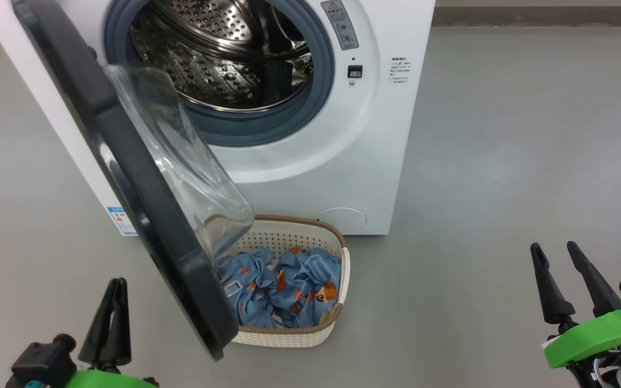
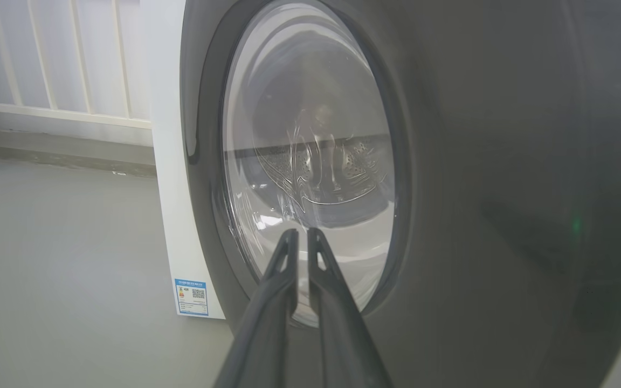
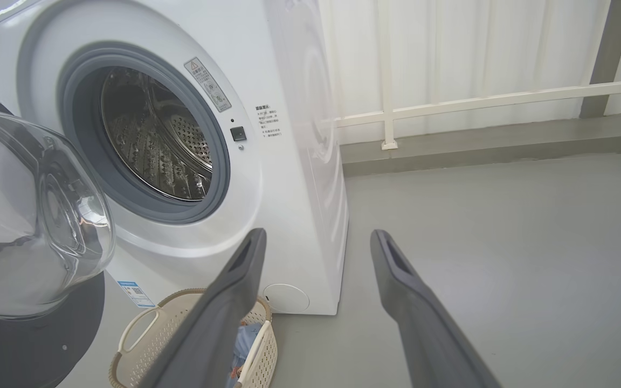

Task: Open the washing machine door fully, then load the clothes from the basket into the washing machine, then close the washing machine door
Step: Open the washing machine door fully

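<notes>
The white washing machine [image 1: 316,161] stands ahead with its steel drum exposed. Its door [image 1: 143,183], a black ring with a bulging glass bowl, hangs partly open and juts out over the basket [image 1: 294,334]. The cream basket sits on the floor before the machine and holds the light blue clothes [image 1: 289,285]. My left gripper [image 1: 116,283] is shut and empty at the lower left, outside the door; in the left wrist view its tips [image 2: 299,234] point at the door's outer glass [image 2: 310,161]. My right gripper [image 1: 556,248] stands open and empty at the lower right, well away from the machine [image 3: 289,161].
Grey floor [image 1: 504,161] spreads wide on the right of the machine. A white railing [image 3: 477,102] and a low kerb run behind it. The open door blocks the basket's left side. A blue label [image 2: 192,296] marks the machine's lower corner.
</notes>
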Controlling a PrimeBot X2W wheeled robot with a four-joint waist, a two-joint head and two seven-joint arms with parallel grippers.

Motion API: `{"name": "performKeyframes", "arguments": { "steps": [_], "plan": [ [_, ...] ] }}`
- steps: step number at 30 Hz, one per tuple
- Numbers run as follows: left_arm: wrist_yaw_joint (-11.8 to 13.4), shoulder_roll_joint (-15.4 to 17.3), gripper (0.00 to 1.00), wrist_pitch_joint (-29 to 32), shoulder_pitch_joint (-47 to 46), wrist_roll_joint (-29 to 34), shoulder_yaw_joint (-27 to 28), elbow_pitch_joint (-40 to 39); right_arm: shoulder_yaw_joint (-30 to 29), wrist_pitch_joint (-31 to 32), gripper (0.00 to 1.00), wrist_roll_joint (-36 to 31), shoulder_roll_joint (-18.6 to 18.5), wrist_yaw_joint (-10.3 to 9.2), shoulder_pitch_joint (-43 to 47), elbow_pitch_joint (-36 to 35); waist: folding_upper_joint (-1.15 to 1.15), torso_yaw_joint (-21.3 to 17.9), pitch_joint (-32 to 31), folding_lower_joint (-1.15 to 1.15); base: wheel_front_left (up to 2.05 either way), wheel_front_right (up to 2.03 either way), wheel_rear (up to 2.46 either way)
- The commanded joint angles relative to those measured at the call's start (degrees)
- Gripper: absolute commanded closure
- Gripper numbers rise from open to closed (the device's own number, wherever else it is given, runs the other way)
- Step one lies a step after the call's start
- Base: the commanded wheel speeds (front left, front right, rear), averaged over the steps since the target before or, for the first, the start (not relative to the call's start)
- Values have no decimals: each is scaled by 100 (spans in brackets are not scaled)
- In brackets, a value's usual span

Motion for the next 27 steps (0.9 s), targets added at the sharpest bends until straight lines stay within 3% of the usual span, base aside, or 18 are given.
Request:
{"name": "performKeyframes", "arguments": {
  "steps": [1,16,27],
  "plan": [
    [-9,151,100,-37,-221,52,172,-98,126,-76,0,15,-110,43,-94,-94,0,16,-16,0,0,0,0],
    [206,218,100,-37,-177,688,93,-1223,128,-76,0,77,-127,43,-64,-102,0,121,-86,0,0,0,0],
    [193,195,100,233,-191,789,-293,-3109,119,-76,0,52,-42,43,-43,-171,0,161,-38,0,0,0,0]
  ]
}}
